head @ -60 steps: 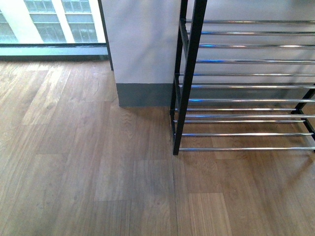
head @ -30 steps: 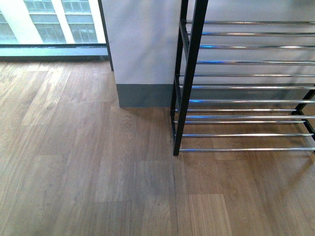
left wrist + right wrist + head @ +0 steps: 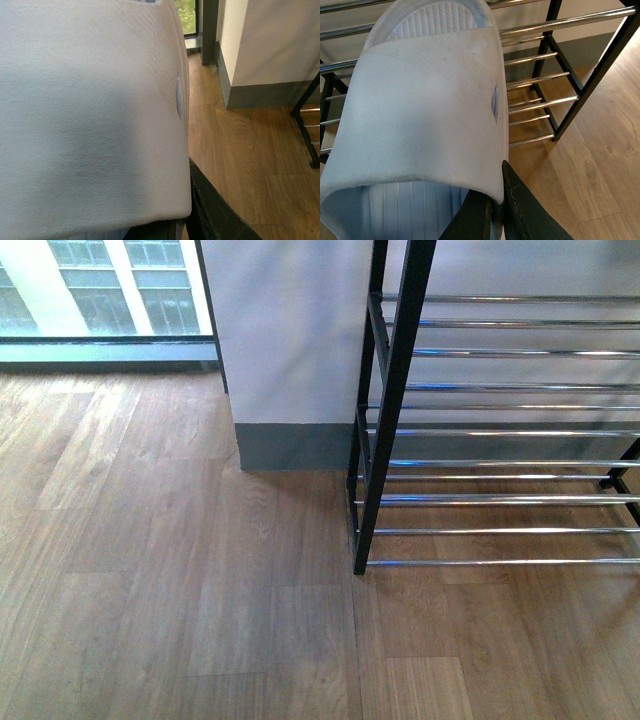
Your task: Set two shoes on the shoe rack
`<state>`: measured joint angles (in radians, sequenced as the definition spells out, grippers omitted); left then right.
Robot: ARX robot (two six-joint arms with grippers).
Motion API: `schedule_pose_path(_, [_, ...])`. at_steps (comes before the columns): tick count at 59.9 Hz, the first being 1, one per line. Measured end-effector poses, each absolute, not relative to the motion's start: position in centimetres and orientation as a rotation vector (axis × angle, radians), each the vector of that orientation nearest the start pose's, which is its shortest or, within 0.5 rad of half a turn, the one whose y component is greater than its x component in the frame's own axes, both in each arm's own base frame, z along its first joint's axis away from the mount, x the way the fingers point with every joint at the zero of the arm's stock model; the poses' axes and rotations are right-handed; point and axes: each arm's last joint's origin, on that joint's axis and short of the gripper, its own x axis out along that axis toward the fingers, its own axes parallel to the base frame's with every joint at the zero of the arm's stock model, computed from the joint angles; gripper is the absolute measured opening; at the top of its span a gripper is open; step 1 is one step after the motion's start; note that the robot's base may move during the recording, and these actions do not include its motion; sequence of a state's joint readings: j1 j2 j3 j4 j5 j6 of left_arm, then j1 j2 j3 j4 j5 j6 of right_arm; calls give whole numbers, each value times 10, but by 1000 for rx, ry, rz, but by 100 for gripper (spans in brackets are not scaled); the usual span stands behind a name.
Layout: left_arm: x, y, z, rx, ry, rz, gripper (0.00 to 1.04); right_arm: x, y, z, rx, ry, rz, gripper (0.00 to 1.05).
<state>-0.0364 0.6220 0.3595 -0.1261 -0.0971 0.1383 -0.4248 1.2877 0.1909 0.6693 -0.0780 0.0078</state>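
And the right claw [image 3: 496,202] is clamped on the strap of a white slide [image 3: 430,100], in front of the shoe rack [image 3: 570,21] rods. The left claw [image 3: 184,220] pinches the other slide [image 3: 90,110] above wooden floor [image 3: 235,150], beside the rack's end.

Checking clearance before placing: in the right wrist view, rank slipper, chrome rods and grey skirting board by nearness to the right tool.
1. The slipper, pinched in the right tool.
2. The chrome rods, just beyond it.
3. The grey skirting board, behind those rods.
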Motion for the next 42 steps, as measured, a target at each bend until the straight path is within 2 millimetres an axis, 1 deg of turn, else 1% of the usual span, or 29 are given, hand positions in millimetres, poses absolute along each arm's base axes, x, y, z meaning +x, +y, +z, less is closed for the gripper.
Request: schedule_pose_path(42, [147,-3,215,162,392,33,2,182,-80,126,114,416,-344,2])
